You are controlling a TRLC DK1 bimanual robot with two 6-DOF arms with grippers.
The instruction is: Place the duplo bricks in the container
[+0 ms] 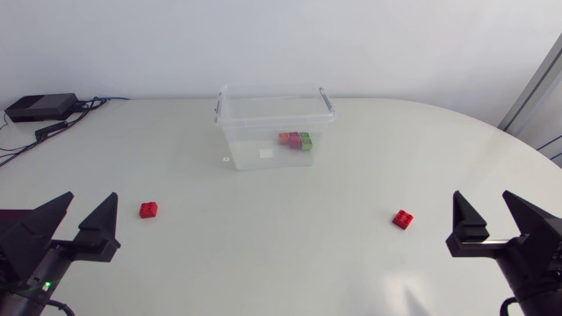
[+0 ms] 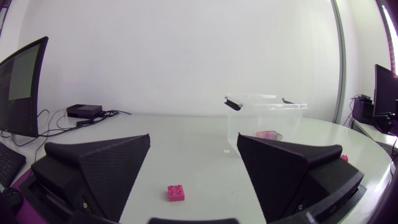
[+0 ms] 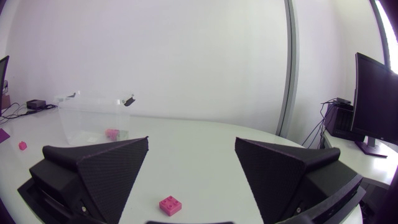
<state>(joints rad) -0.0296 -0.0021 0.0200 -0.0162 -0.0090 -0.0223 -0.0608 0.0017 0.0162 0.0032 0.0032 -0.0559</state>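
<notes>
A clear plastic container (image 1: 235, 132) stands at the table's far middle with a red and a green duplo brick (image 1: 297, 140) inside. One red brick (image 1: 148, 209) lies on the table at the left, just ahead of my left gripper (image 1: 81, 225), which is open and empty. Another red brick (image 1: 402, 219) lies at the right, ahead of my open, empty right gripper (image 1: 488, 224). In the left wrist view the near brick (image 2: 175, 193) sits between the spread fingers, with the container (image 2: 249, 118) beyond. The right wrist view shows its brick (image 3: 170, 205) likewise, the container (image 3: 81, 118) further off.
A small white scrap (image 1: 226, 160) lies by the container's left front corner. A black box (image 1: 40, 107) with cables sits at the table's far left edge.
</notes>
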